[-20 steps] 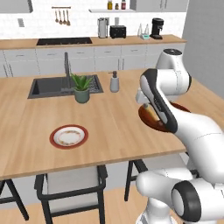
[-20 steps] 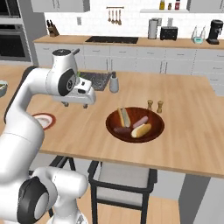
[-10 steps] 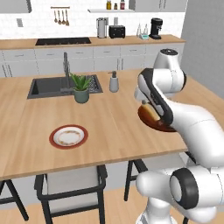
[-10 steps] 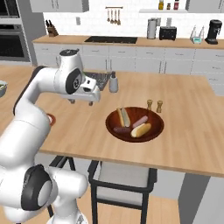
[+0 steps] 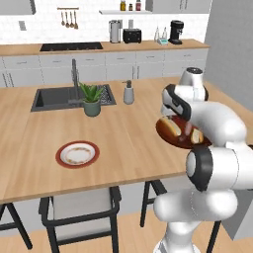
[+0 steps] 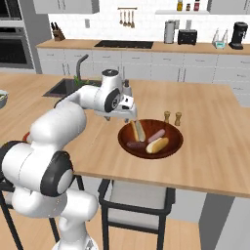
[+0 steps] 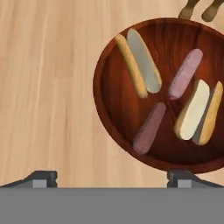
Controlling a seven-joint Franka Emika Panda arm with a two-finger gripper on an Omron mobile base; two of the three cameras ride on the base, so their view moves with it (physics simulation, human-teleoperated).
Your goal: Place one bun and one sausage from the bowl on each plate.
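The bowl [image 7: 159, 94] is sitting on the desk [image 7: 48, 87], toward the right end of the wooden top, its rim just below two small shakers [image 6: 173, 117] at its 12 o'clock in the right base view. It is holding everything: two buns and two sausages. In the hand view, one bun [image 7: 139, 61] is lying at 11 o'clock inside the bowl, the other bun [image 7: 199, 111] at 4 o'clock, a paler sausage [image 7: 185, 72] near 1 o'clock, and a darker sausage [image 7: 149, 127] at 7 o'clock. None are touching the pincer.

The pincer [image 7: 111, 177] is hovering above the desk at the bowl's edge, its jaws spread as wide as they go and gripping nothing; one fingertip is over bare wood, the other over the bowl's near rim.

One plate [image 5: 77, 154], red-rimmed, is lying well apart from the bowl, at 9 o'clock of it in the left base view, and carrying no bun or sausage. The same plate is hard to make out; only a sliver of red is peeking behind the arm in the right base view.

Judgement: nothing is placed yet. All four transfers are remaining, and the first pick is only being lined up. A potted plant [image 5: 92, 98] and sink [image 5: 57, 98] are lying further off, at 11 o'clock of the plate.
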